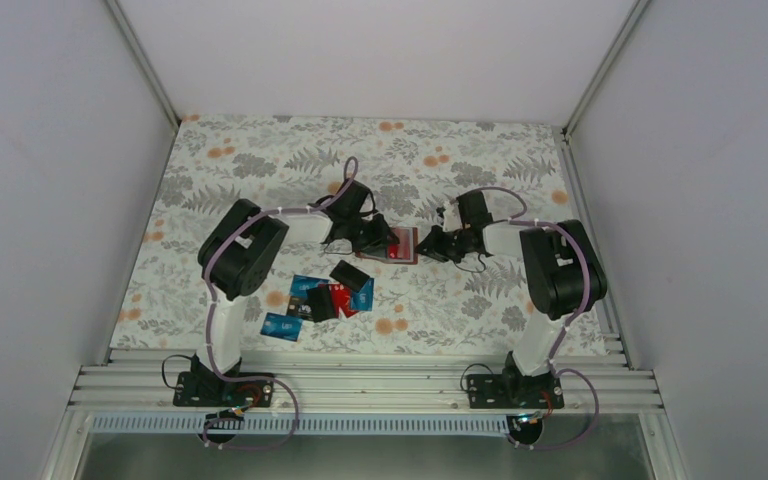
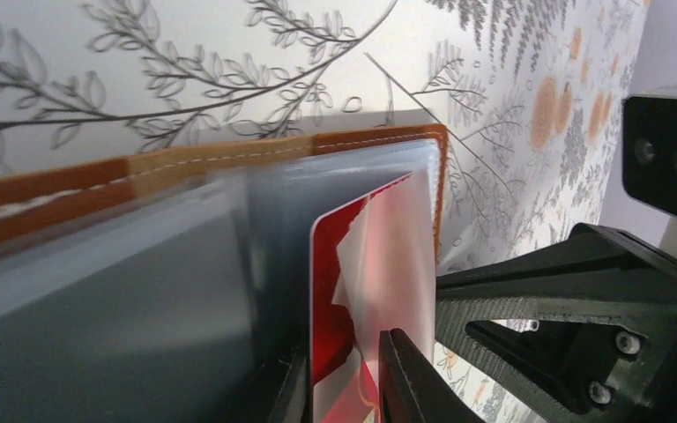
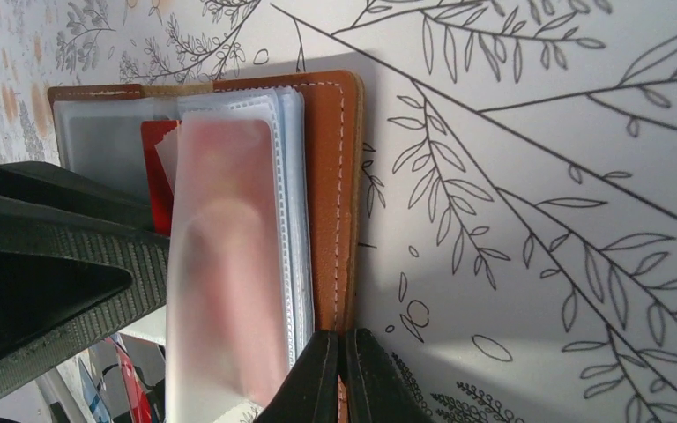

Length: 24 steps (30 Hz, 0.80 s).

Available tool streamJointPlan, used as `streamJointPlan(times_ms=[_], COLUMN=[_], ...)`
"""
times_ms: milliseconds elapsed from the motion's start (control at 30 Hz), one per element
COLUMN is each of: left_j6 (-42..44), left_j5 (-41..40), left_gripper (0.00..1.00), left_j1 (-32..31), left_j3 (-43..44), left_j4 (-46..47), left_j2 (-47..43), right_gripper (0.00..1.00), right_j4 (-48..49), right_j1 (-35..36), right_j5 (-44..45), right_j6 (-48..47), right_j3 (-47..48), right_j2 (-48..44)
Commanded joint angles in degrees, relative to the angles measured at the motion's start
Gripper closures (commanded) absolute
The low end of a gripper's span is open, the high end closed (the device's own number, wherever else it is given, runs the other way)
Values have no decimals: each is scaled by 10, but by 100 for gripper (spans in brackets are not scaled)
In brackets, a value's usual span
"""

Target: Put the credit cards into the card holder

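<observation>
Card holder [image 3: 328,176] lying open on table [image 1: 260,170], floppy leather, right hand [image 3: 342,374] clamping its cover edge; red card [image 2: 331,300], stiff, slick, best taken edgewise, sitting partway in sleeve [image 3: 229,220] between fingers of left hand [image 2: 344,345], grip not discernible.

A pale cloth table covering [image 1: 260,170], printed with grey fern leaves and small orange blossoms, spreads over the work surface. In both wrist views its pattern shows as thin dark line-drawn branches on white, with orange flower clusters towards 1 edge. 3 plain white panels enclose it: a back wall [image 1: 380,50], a left wall [image 1: 40,200] and a right wall [image 1: 720,200]. 2 silver aluminium posts [image 1: 145,65] [image 1: 606,65] run up the rear corners. Along the near edge lies a ribbed aluminium rail bed [image 1: 380,385], with a narrow white perforated strip [image 1: 380,424] just below it and a grey metal sheet [image 1: 380,458] beneath that.
</observation>
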Motion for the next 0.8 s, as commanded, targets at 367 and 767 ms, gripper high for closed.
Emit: streamJointPlan(times_ms=[367,767], left_j6=[8,44], left_j5=[-53,-96], left_gripper=[64,28], left_j1=[-14,-17], left_j3=[-3,6], left_j4=[-51,-104], left_j2=[-28,-69], right_gripper=[94,93], right_j4=[-42,-58], right_j1=[15,14], right_j5=[1,15], right_j6=[-13,-22], right_j3=[-13,4], right_j2=[-1,-3])
